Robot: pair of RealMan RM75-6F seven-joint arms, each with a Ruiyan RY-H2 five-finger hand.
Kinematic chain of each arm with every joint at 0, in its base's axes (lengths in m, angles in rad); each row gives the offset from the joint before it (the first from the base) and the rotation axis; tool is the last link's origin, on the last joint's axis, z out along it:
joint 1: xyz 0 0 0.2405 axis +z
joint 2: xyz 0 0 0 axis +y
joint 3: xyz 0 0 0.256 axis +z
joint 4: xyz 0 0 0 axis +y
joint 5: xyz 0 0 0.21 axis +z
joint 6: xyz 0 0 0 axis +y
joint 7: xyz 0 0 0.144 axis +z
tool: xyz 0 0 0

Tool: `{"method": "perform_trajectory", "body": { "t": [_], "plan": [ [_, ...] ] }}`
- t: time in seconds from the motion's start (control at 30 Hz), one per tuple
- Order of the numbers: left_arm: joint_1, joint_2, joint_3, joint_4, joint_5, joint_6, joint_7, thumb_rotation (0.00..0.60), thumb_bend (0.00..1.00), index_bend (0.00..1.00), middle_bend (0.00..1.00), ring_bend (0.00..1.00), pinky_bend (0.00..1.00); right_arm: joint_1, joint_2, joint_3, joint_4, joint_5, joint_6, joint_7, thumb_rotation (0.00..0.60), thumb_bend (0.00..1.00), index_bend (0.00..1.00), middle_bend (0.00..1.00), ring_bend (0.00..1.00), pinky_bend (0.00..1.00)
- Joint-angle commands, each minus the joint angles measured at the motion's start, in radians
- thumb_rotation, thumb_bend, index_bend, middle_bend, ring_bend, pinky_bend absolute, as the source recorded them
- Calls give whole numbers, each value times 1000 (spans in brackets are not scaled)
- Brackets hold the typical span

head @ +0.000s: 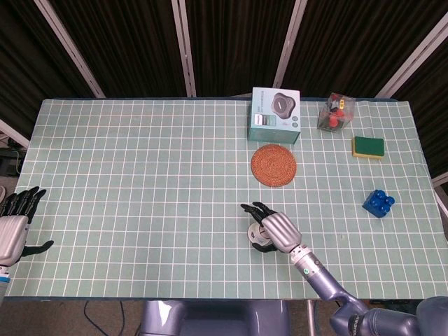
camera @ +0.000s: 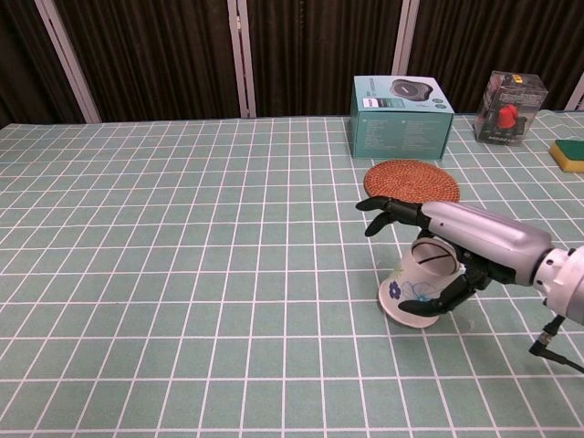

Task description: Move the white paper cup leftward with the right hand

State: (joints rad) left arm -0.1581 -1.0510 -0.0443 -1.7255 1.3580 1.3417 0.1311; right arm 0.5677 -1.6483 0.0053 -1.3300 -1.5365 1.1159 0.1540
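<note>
The white paper cup (camera: 418,285), printed with blue flowers, is tilted with its lower end at the green checked table (camera: 182,274). My right hand (camera: 461,245) holds it, the thumb curled round its right side and the fingers (camera: 392,210) stretched out over its top. In the head view the right hand (head: 274,228) covers nearly all of the cup, near the table's front edge and below the coaster. My left hand (head: 14,224) hangs off the table's left edge, fingers spread, holding nothing.
Behind the cup lie a round woven coaster (camera: 411,180) and a teal box (camera: 401,114). At the back right are a clear box with red contents (camera: 511,107) and a yellow-green sponge (head: 368,147). A blue brick (head: 379,203) sits at the right.
</note>
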Motion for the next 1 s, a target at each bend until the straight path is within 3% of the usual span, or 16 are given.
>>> {"method": "perform_trajectory", "body": {
  "t": [0.03, 0.2, 0.57, 0.77, 1.0],
  "plan": [
    [0, 0, 0, -1, 0, -1, -1, 600, 0, 0, 0, 0, 0, -6, 10, -12, -2, -16, 9, 11, 600, 145, 0, 110, 42, 344],
    [0, 0, 1, -2, 1, -1, 2, 600, 0, 0, 0, 0, 0, -24, 37, -20, -34, -44, 52, 26, 600, 138, 0, 44, 0, 235],
    [5, 7, 4, -12, 22, 17, -7, 600, 0, 0, 0, 0, 0, -80, 214, -2, -171, -102, 209, 11, 600, 130, 0, 33, 0, 180],
    [13, 5, 4, -6, 45, 42, -13, 600, 0, 0, 0, 0, 0, -179, 333, 15, -100, -82, 363, -28, 600, 12, 0, 0, 0, 16],
    [18, -3, 5, 0, 59, 60, -5, 600, 0, 0, 0, 0, 0, -272, 379, 22, -67, 37, 377, -62, 600, 0, 0, 0, 0, 0]
  ]
}}
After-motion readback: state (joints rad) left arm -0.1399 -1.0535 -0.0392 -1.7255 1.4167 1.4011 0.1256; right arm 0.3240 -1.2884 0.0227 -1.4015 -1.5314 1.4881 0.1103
